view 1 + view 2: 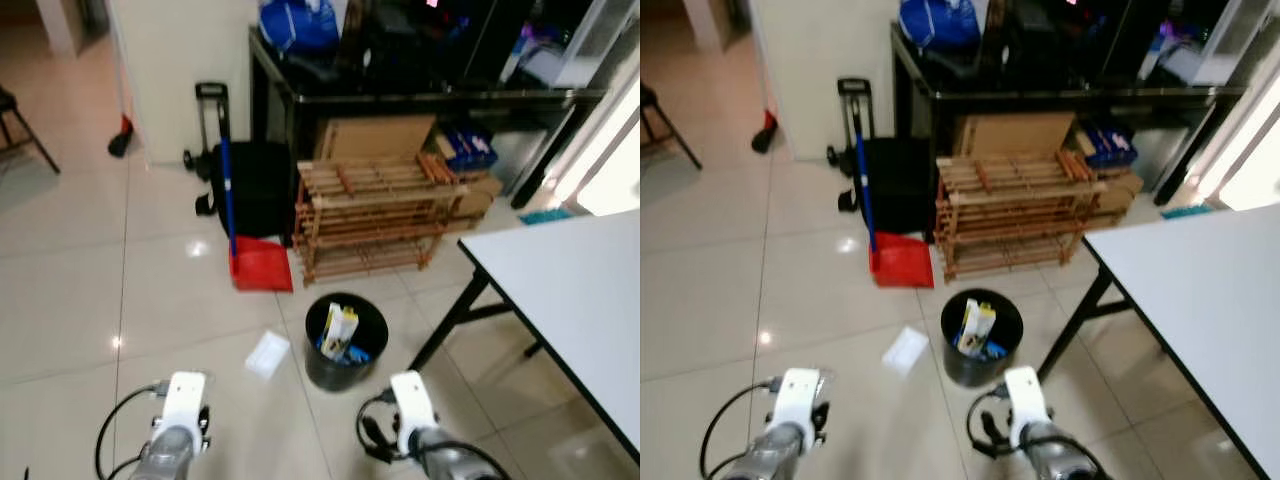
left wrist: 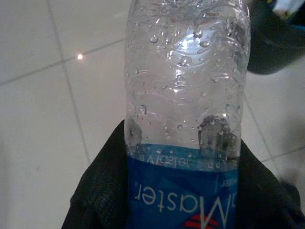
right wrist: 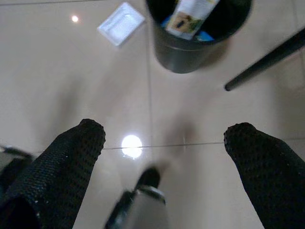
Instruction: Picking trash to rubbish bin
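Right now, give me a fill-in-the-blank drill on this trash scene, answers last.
1. The left hand is shut on a clear plastic ____.
2. The rubbish bin on the floor is coloured ____.
3. The white wrapper lies on the tiles to the bin's ____.
4. The right hand has its fingers ____.

Answers: bottle; black; left; open

bottle (image 2: pixel 183 95): clear plastic, wet with droplets, glossy blue label, held in the left gripper (image 2: pixel 181 191)
fingers (image 3: pixel 71 162): black, matt, rough woven-looking texture
floor (image 1: pixel 80 290): glossy beige tiles, mirror the lamps
bin (image 1: pixel 345 342): black, smooth, ahead of the right gripper (image 3: pixel 164 143)
packet (image 3: pixel 121 23): white, slightly shiny, beside the bin
rack (image 1: pixel 375 215): bare wooden slats
dustpan (image 1: pixel 261 264): red plastic
table (image 1: pixel 580 290): smooth matt white top
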